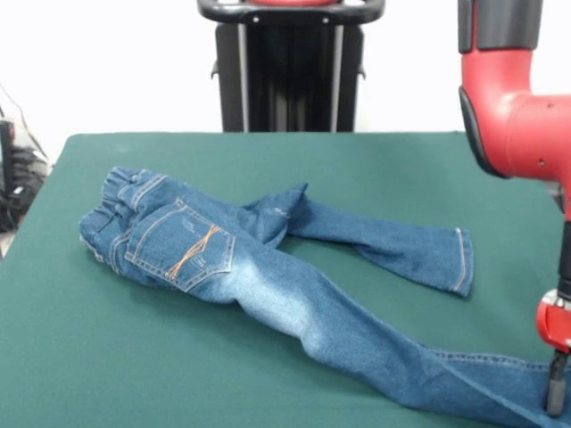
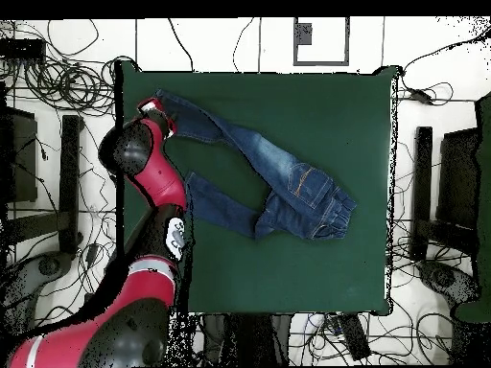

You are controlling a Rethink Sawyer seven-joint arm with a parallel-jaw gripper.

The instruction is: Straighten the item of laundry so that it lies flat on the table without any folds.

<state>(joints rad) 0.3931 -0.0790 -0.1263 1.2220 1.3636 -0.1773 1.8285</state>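
Although the jeans [image 1: 268, 276] lie mostly spread on the green table [image 1: 107, 357], they are far from flat. Reading the front view from the left, the waistband [image 1: 120, 201] is bunched and rolled up on itself, with a back pocket [image 1: 183, 250] and its orange stitching facing up just beside it. Toward the middle, the crotch is twisted into a raised fold where the two legs part. One leg runs off to the right and ends at a hemmed cuff [image 1: 461, 260]; the other stretches down to the lower right corner, where the gripper [image 1: 557, 392] sits at its end, touching or just above the denim. Whether the tool is spread, pressed together or pinching the cloth cannot be told from either view.

The risks from here seem plain. If the gripper catches only a thin bit of hem, a pull could slip off and leave the leg slack. A pull along the leg alone might drag the whole garment toward the table's edge, since the cuff in the overhead view [image 2: 165, 101] already lies near the table's corner. The bunched waistband would likely stay crumpled unless worked on directly.
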